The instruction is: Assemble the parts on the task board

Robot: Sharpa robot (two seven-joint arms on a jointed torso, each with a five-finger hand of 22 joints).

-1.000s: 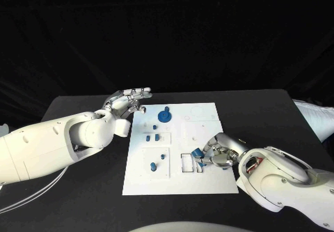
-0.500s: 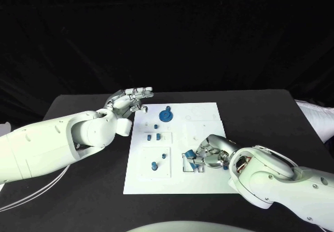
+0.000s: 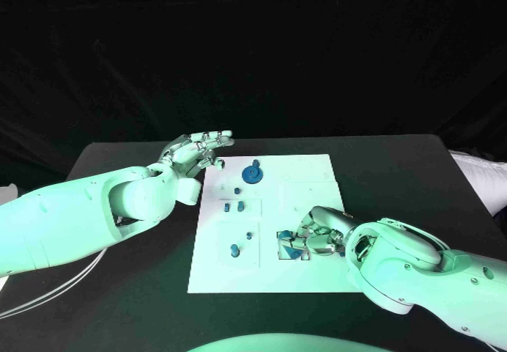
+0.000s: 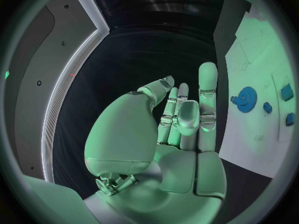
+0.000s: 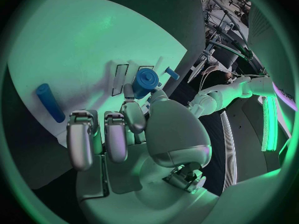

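The white task board (image 3: 313,174) lies mid-table. My right hand (image 3: 320,237) is low over the board's near right part and pinches a blue cylindrical part (image 3: 286,236) between thumb and a finger, right above the rectangular slots (image 3: 282,253). The right wrist view shows that part (image 5: 144,79) at the fingertips (image 5: 129,95), over the slots (image 5: 120,78). My left hand (image 3: 200,151) hovers open, fingers apart, beside the board's far left corner; the hand (image 4: 181,122) holds nothing.
A blue gear (image 3: 251,174) stands at the board's far side, also the gear (image 4: 246,94) in the left wrist view. Small blue parts (image 3: 234,207) and pegs (image 3: 234,251) stand along the board's left half. A loose blue peg (image 5: 50,102) lies on the board by my right hand.
My right hand has moved slightly left with the blue part, over the rectangular slots. The left hand has stayed in place.
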